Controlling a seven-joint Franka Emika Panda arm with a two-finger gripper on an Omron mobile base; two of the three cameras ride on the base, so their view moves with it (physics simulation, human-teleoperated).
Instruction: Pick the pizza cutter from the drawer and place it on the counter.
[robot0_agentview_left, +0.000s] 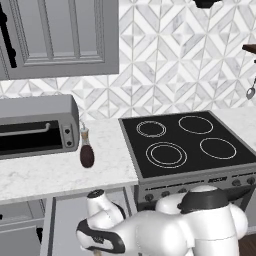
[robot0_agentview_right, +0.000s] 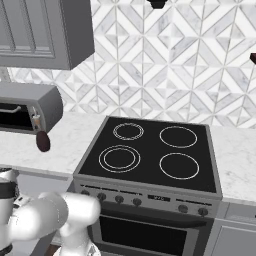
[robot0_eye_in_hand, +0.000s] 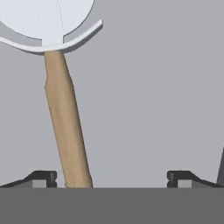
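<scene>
The pizza cutter (robot0_eye_in_hand: 65, 127) lies on the flat grey floor of the drawer (robot0_eye_in_hand: 148, 96), close under the hand. Its round silvery-white wheel (robot0_eye_in_hand: 48, 19) is at the top left of the hand view, and its tan wooden handle runs down toward the fingers. My gripper (robot0_eye_in_hand: 111, 179) is open, jaws wide apart. The handle's end sits between them, close to the left fingertip (robot0_eye_in_hand: 43, 178) and well apart from the right one. In the left base view my arm bends down into the open drawer (robot0_agentview_left: 65, 220) below the white marble counter (robot0_agentview_left: 45, 175).
A dark brown bottle with a tan top (robot0_agentview_left: 86, 150) stands on the counter beside a grey toaster oven (robot0_agentview_left: 35, 130). The black stovetop (robot0_agentview_left: 185, 142) lies to the right. A grey wall cabinet (robot0_agentview_left: 60, 35) hangs above the counter.
</scene>
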